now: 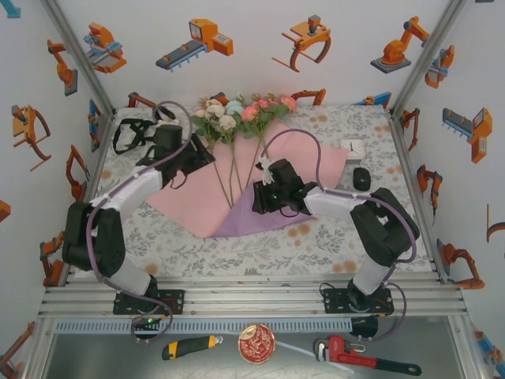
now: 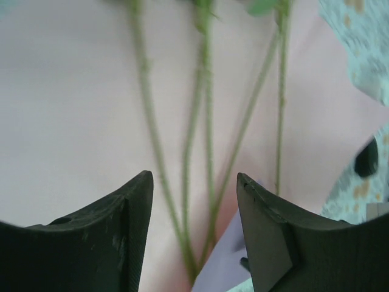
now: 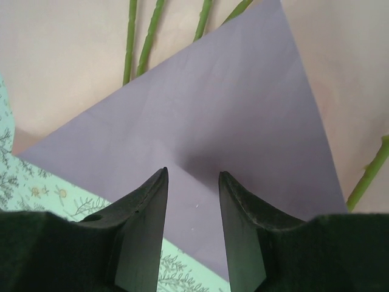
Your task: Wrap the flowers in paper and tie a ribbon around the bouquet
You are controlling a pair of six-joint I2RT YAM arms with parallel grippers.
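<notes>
Atop the paper [image 1: 197,201], the flowers [image 1: 229,118].

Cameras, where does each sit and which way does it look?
Top external: above and behind the arms, looking down at the table, paper and flowers; both arms show.
Left wrist: on the left arm, facing stems on pink paper; left gripper shows.
Right wrist: on the right arm, facing the purple flap; right gripper shows.
Both wrist views share stems and paper.
</notes>
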